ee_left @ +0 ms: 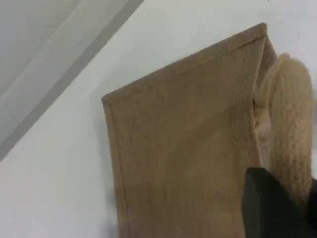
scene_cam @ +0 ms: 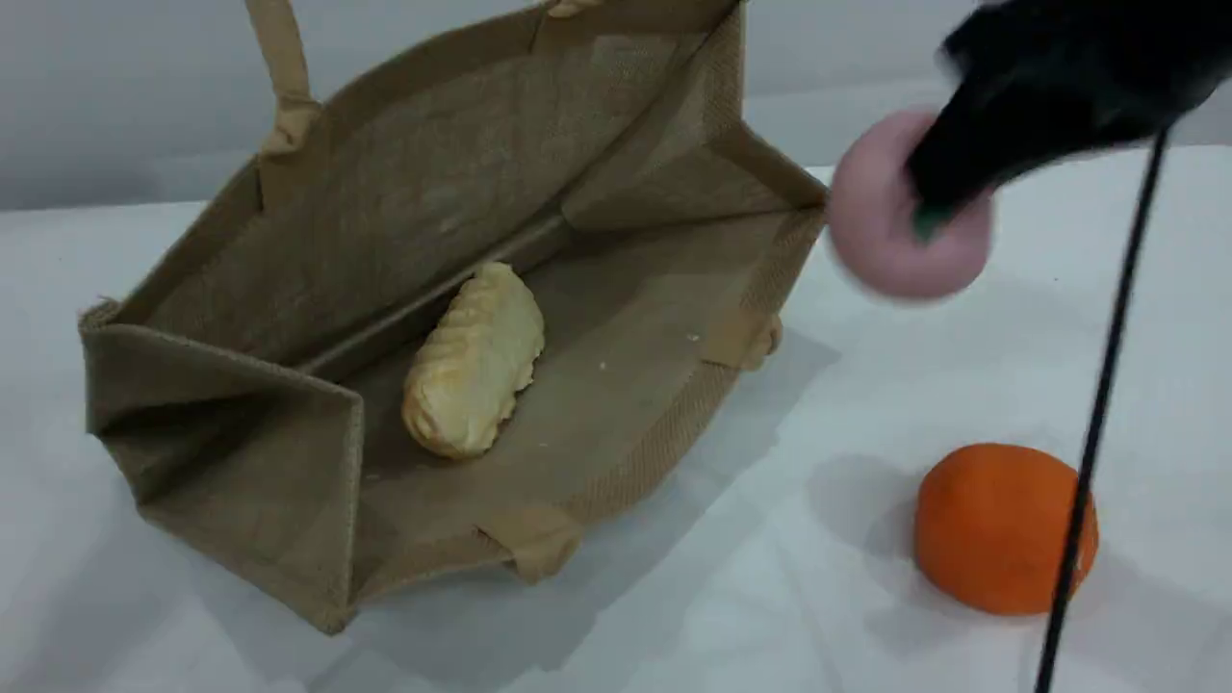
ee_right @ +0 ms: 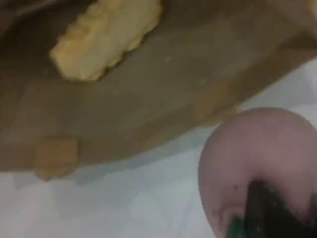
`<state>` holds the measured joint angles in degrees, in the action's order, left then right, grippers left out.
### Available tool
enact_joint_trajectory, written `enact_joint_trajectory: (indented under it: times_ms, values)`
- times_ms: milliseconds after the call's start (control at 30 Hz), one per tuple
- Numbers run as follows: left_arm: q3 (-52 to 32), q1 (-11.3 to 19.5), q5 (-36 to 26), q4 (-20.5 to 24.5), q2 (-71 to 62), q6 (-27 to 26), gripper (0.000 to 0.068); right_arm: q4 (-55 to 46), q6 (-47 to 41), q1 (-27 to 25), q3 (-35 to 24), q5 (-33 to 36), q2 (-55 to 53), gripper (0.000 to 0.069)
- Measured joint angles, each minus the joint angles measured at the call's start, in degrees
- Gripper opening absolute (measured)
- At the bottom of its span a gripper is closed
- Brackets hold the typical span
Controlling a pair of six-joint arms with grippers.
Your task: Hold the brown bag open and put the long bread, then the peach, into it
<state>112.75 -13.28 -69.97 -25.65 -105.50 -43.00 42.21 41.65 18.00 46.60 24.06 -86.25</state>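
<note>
The brown bag (scene_cam: 404,192) lies on its side with its mouth open toward the camera. Its upper handle (scene_cam: 284,77) is pulled straight up out of the scene view. In the left wrist view my left gripper (ee_left: 270,208) is shut against that rope handle (ee_left: 287,124), beside the bag's woven side (ee_left: 183,148). The long bread (scene_cam: 474,361) rests inside the bag on its lower wall and also shows in the right wrist view (ee_right: 106,34). My right gripper (scene_cam: 929,217) is shut on the pink peach (scene_cam: 885,241), held in the air just right of the bag's mouth. The peach (ee_right: 257,153) fills the right wrist view's lower right.
A larger plain orange ball (scene_cam: 996,527) sits on the white table at the front right. A thin black cable (scene_cam: 1097,423) hangs down in front of it. The bag's lower handle (scene_cam: 539,544) lies flat at the front rim.
</note>
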Motion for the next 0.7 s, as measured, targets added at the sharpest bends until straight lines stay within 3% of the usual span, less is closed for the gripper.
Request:
enact_joint_trajectory:
  times_ms: [367,700]
  values:
    - [0.0,0.0,0.0,0.0,0.0,0.06,0.0083,14.43,15.69,16.05,1.12,-15.93,-8.02,0.0018]
    - [0.0,0.0,0.0,0.0,0.0,0.06,0.0083,18.37,18.63,18.11,11.64,-14.93,-21.46,0.002]
